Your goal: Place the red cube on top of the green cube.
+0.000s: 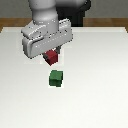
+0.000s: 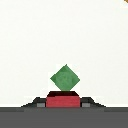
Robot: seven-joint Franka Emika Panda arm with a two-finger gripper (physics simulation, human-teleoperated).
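Observation:
The red cube (image 1: 50,58) sits between the fingers of my gripper (image 1: 51,56), which is shut on it. In the wrist view the red cube (image 2: 63,100) fills the gap between the two dark fingertips (image 2: 37,104). The green cube (image 1: 56,78) rests on the table a short way from the red cube, toward the near edge in the exterior view and slightly to that view's right. From the wrist, the green cube (image 2: 65,78) shows as a diamond just beyond the red cube, with no gap between them in view. The red cube is off the table.
Both cubes are over a white table (image 1: 100,95). A strip of brown wooden floor (image 1: 110,23) shows past its far edge. The arm's grey hand body (image 1: 47,37) hangs over the table's middle.

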